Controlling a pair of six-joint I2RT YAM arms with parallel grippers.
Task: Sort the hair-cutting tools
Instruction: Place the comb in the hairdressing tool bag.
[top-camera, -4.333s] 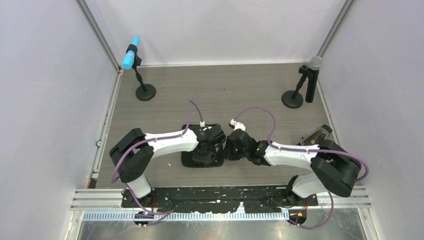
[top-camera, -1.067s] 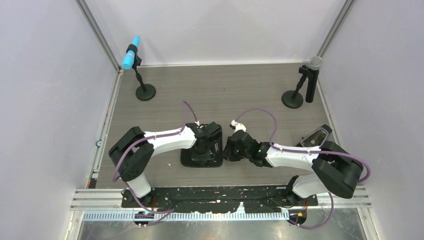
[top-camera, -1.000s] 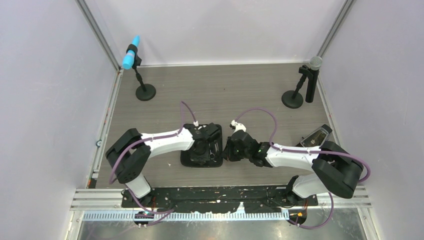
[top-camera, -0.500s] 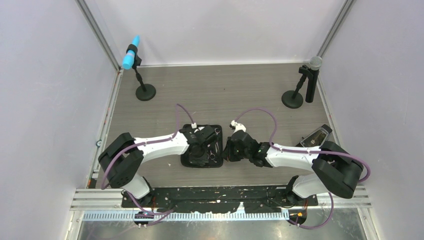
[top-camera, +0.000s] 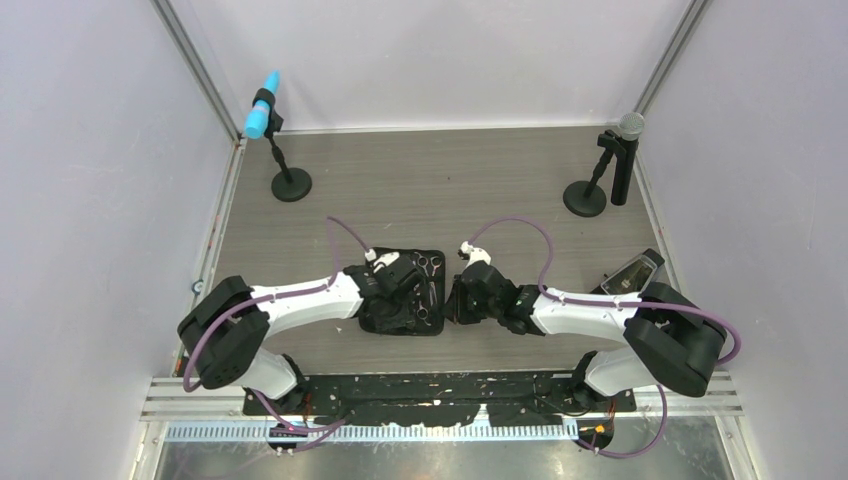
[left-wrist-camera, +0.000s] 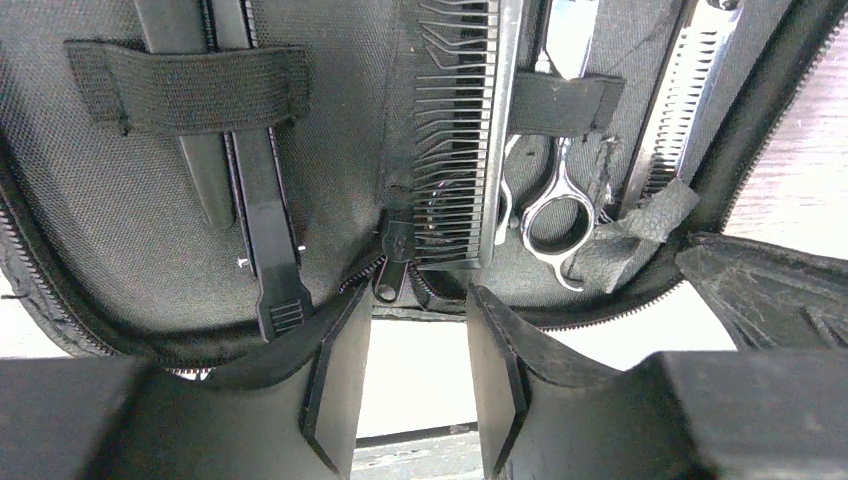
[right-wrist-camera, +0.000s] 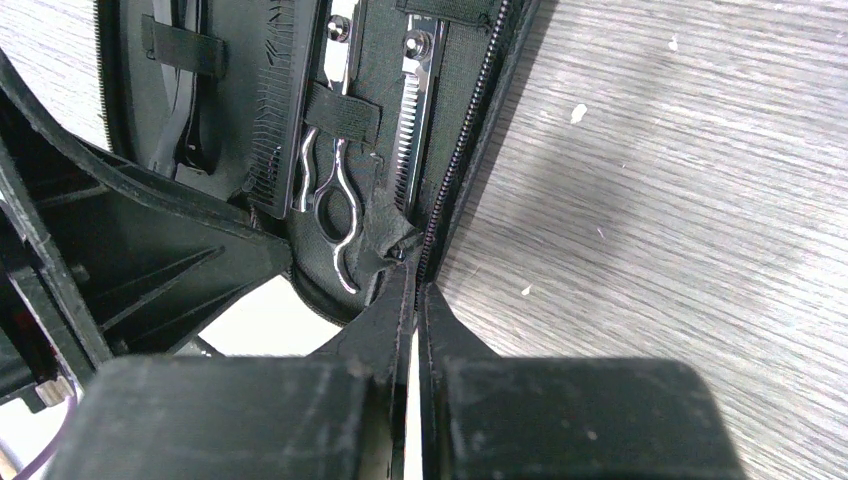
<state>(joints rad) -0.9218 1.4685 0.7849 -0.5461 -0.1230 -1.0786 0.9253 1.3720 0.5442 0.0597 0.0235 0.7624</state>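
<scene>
The black zip case (top-camera: 410, 330) lies open between the two arms. Inside it, elastic straps hold a black comb (left-wrist-camera: 470, 130), ring-handled silver scissors (left-wrist-camera: 555, 200), toothed scissors (left-wrist-camera: 685, 90) and two black clips (left-wrist-camera: 260, 200). My left gripper (left-wrist-camera: 418, 320) is open at the case's near edge, just short of the zipper pull (left-wrist-camera: 392, 270), with nothing between its fingers. My right gripper (right-wrist-camera: 413, 290) is shut on the zip edge of the case (right-wrist-camera: 470, 160) at its near right corner, beside the scissors (right-wrist-camera: 335, 190) and comb (right-wrist-camera: 275, 130). From above, the left gripper (top-camera: 388, 300) partly covers the case.
A blue-headed microphone (top-camera: 263, 105) stands at the back left and a silver-headed microphone (top-camera: 625, 150) at the back right, each on a round black base. A small dark device (top-camera: 632, 270) lies by the right wall. Walls close in the table on three sides.
My left gripper has opened and turned nearly in place, uncovering more of the case's inside. The right arm and the case have stayed put.
</scene>
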